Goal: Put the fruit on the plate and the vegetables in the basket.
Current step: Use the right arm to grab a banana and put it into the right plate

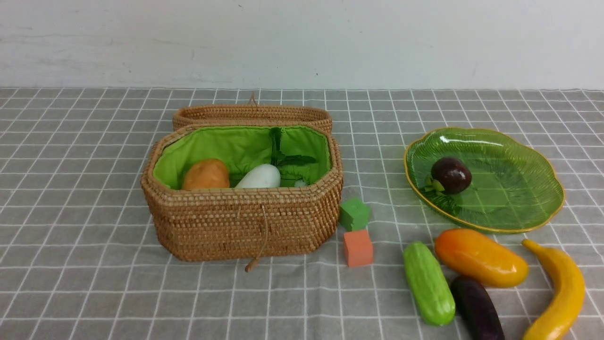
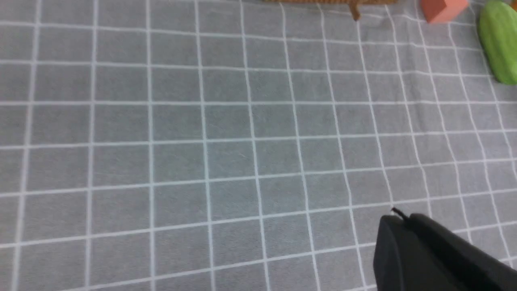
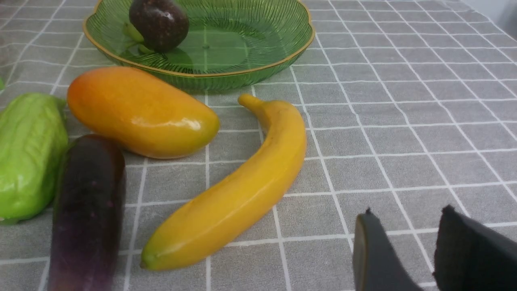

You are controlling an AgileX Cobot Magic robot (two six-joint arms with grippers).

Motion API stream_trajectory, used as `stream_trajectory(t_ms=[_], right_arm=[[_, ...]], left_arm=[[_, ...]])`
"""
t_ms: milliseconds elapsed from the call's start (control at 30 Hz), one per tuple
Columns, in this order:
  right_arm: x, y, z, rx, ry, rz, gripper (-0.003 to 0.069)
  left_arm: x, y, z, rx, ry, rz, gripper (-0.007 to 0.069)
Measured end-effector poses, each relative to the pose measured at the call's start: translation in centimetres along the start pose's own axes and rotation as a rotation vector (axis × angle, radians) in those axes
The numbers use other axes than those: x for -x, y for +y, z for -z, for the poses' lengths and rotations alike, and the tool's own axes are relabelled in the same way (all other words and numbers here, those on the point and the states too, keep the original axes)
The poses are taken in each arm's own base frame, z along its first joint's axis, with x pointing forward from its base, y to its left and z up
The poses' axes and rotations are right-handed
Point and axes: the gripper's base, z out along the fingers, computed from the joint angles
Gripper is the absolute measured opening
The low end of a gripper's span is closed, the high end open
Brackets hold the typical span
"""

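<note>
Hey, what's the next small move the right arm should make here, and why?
Probably ease the right pincer toward the banana and close on it: its jaws stand apart with nothing between them, the banana lies loose on the cloth close by, and the plate holds only the mangosteen.

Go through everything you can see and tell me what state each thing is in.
basket, lid open
potato, in basket
radish, in basket
plate, holding one fruit
mangosteen, on plate
mango, on cloth
banana, on cloth
cucumber, on cloth
eggplant, on cloth
left gripper, shut, empty
right gripper, open, empty
</note>
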Motion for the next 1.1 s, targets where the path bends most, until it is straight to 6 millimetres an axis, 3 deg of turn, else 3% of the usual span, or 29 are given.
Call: stream_trajectory(t_ms=[67, 233, 667, 900, 1100], right_arm=[[0.0, 0.0, 0.0, 0.000, 0.000, 0.000, 0.0240], [0.0, 0.0, 0.0, 0.000, 0.000, 0.000, 0.0240], [0.0, 0.0, 0.0, 0.000, 0.000, 0.000, 0.0240], [0.0, 0.0, 0.0, 0.000, 0.000, 0.000, 0.0240], [0.0, 0.0, 0.0, 0.000, 0.000, 0.000, 0.0240]], left_arm=[[-1.3, 0.3, -0.1, -0.065, -0.039, 0.016, -0.0013], [-2.2, 0.6, 0.4, -0.127, -0.103, 0.025, -0.0013], [-1.5, 1.4, 0.6, -0.042, -0.198, -0.023, -0.0013], [0.0, 2.1, -0.9, 0.041, -0.433, -0.149, -0.0013], [-1.6, 2.7, -2.9, 0.028, -0.683, -0.183, -0.0013]])
